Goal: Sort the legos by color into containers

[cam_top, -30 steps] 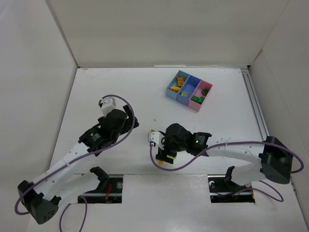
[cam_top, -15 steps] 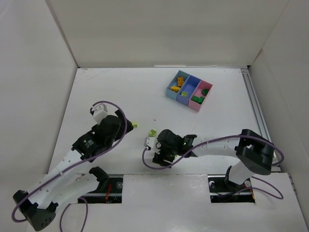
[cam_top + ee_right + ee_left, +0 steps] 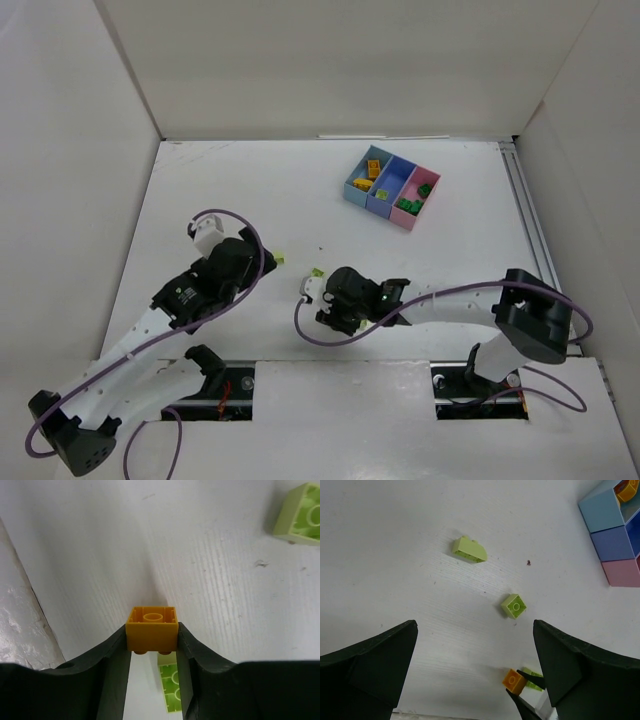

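My right gripper (image 3: 151,636) is shut on a small orange lego (image 3: 151,628) low over the table, seen from the left wrist view as an orange brick (image 3: 514,679) pinched between thin tips. A lime lego (image 3: 171,692) lies just under the jaws, and another lime one (image 3: 299,516) lies further off. My left gripper (image 3: 474,626) stands open and empty, with two lime legos (image 3: 469,549) (image 3: 514,605) on the table ahead of it. The containers (image 3: 392,187) sit at the back: light blue (image 3: 364,178) holding orange bricks, darker blue (image 3: 390,187), and pink (image 3: 415,198) holding dark green ones.
White walls enclose the table on the left, back and right. A metal rail (image 3: 530,225) runs along the right edge. Both arm bases and their purple cables (image 3: 470,295) crowd the near edge.
The right gripper's jaws have closed on the orange lego after coming down. The left arm drew back to the left, uncovering the lime legos, then held still.
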`<state>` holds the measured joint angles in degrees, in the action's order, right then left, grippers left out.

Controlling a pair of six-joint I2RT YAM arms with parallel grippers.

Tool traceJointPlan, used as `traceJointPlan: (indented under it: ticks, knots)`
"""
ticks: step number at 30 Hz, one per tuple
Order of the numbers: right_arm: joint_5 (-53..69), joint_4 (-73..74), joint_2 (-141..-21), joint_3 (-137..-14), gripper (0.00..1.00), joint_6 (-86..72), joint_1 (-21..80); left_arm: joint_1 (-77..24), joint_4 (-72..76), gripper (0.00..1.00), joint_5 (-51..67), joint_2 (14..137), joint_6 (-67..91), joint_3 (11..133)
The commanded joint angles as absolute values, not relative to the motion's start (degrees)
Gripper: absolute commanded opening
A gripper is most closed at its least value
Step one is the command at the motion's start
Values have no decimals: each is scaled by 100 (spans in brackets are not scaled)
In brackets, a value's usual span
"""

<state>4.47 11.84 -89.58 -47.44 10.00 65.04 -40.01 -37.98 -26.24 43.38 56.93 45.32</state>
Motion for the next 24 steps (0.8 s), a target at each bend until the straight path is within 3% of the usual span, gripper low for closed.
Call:
traceJointPlan:
  ticks: [1,7,13,24]
  knots:
    - [63,896,-8508,-4931,31,888,6565,-3990,-3683,100,-2812,4447,5748,4456]
    - [-246,896,-8332,-5729,28,1080,6040,-3938,-3043,100,-2707,4956,5433,4456]
    - [219,844,-8841,-7177,25,1081,4153,-2990,-2365,100,-1697,5738,4519,4517]
    - [-211,2276,-11504,-10625,25,1090,2479,-2347,-1468,100,-949,6626,3727,4632]
